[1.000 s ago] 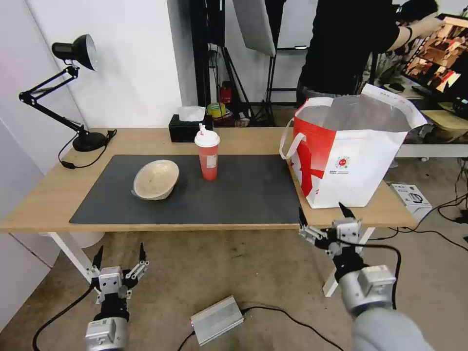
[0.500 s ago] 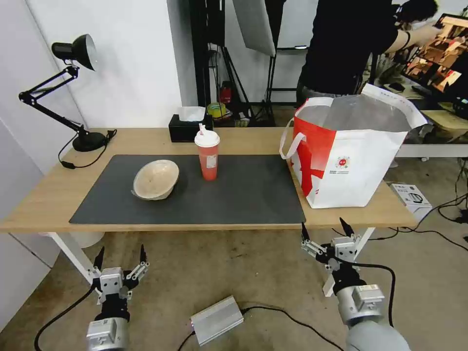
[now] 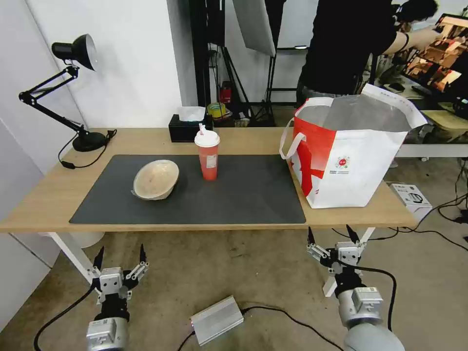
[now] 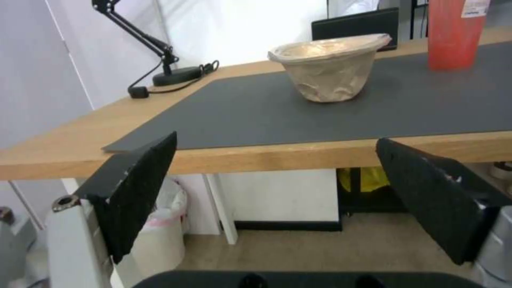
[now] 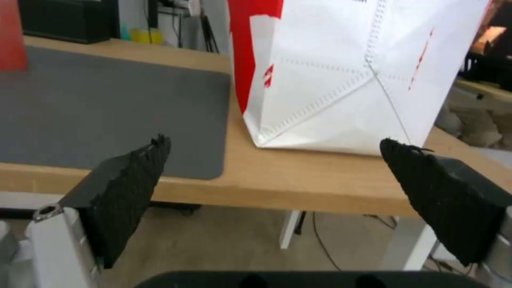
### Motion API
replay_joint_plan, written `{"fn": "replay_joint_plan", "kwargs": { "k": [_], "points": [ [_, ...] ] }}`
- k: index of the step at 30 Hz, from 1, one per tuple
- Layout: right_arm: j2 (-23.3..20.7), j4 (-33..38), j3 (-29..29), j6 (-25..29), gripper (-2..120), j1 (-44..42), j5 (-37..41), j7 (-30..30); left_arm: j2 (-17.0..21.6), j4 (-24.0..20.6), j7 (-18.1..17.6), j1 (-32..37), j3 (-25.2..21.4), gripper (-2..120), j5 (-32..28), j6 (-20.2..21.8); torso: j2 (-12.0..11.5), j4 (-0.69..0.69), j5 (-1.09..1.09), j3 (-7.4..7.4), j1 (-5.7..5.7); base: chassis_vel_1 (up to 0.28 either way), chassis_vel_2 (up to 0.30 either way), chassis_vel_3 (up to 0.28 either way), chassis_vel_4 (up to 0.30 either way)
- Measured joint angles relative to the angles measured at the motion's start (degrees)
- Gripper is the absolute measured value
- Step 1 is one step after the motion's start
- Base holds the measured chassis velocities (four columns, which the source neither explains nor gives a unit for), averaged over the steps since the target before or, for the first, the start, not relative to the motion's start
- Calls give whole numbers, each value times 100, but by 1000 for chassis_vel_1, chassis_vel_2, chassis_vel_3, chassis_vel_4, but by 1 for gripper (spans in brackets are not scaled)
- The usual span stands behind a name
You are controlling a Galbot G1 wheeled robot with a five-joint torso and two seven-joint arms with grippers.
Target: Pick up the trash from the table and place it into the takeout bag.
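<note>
A beige bowl (image 3: 156, 179) sits left of centre in the head view, on the dark grey mat (image 3: 243, 195) of the counter (image 3: 44, 200), tilted slightly, its inside bare as far as the angle shows. Just right of it stands the red drink cup (image 3: 208, 156), upright, with its white lid and straw on. At the right end of the counter the takeout bag (image 3: 348, 156) stands open, silver lining showing; whatever lies inside is hidden by its walls. A black tissue box (image 3: 187, 127) rests at the far edge. Below the near edge, the left hand (image 3: 120, 256) hangs at lower left, fingers spread and holding nothing; the right hand (image 3: 331, 239) hangs at lower right, likewise spread wide and holding nothing.
</note>
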Motion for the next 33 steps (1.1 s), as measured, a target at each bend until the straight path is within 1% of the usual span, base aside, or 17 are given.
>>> {"fn": "replay_joint_plan", "kwargs": {
  "k": [10,17,27,33],
  "points": [
    [96,-80,-124,-13,100,-22,5,83,19,5,0,6,-9,100,2,3,0,0,0,0,0,0,0,0,0],
    [76,-90,-138,-19,100,2,5,84,23,5,0,7,2,100,4,4,0,0,0,0,0,0,0,0,0],
    [-21,-152,-143,-33,100,137,2,59,28,7,0,2,8,100,7,8,0,0,0,0,0,0,0,0,0],
    [-238,-190,-221,-6,100,514,115,-153,42,6,0,-6,2,100,4,11,0,0,0,0,0,0,0,0,0]
  ]
}}
